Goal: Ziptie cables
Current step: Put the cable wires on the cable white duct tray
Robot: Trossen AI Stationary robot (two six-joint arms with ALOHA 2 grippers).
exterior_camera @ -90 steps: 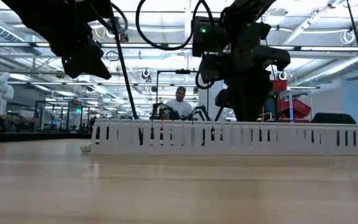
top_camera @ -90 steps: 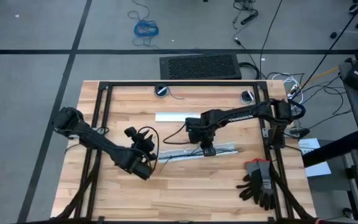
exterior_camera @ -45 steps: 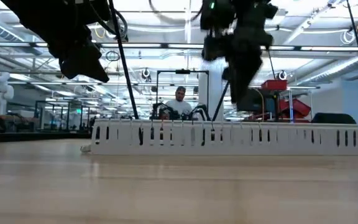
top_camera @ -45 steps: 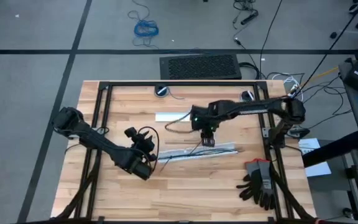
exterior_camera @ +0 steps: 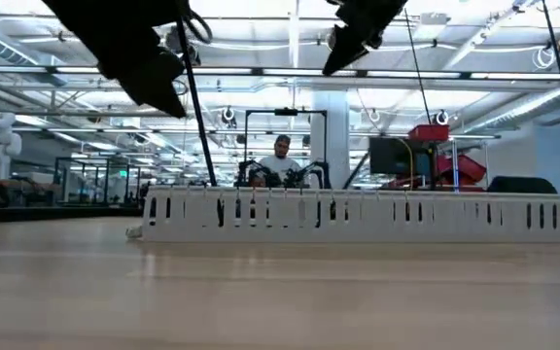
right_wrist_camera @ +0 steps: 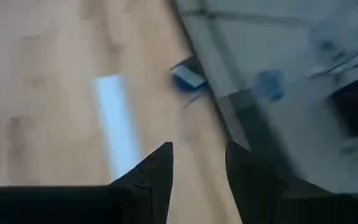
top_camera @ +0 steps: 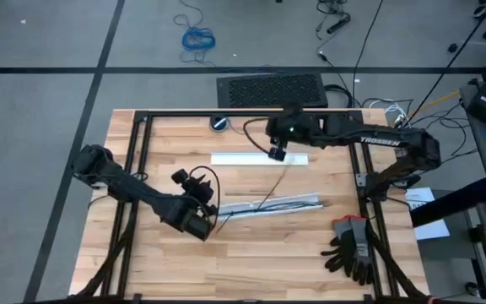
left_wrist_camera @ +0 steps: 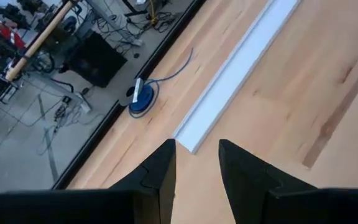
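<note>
The cables (top_camera: pixel 247 210) lie along the white slotted duct (top_camera: pixel 298 202) at mid-table; dark wires show through its slots (exterior_camera: pixel 261 210). A thin dark ziptie (top_camera: pixel 272 187) runs slantwise from the duct toward a flat white strip (top_camera: pixel 243 158). My right gripper (top_camera: pixel 276 154) hovers high over that strip, its fingers (right_wrist_camera: pixel 157 171) a narrow gap apart with nothing between them. My left gripper (top_camera: pixel 196 181) hangs above the table left of the duct, slightly open (left_wrist_camera: pixel 196 149), pointing toward the strip's left end (left_wrist_camera: pixel 188 140).
Black gloves (top_camera: pixel 353 249) lie at the near right corner. Two round grommets (top_camera: pixel 218 123) (top_camera: pixel 336 131) sit near the far edge. A black frame (top_camera: pixel 243 112) rims the table. A person (exterior_camera: pixel 280 156) sits in the room behind.
My right gripper has risen from just above the duct and gone toward the table's far edge; it now hovers over the flat white strip. The slanted ziptie that it hid now shows. My left arm has edged slightly toward the right.
</note>
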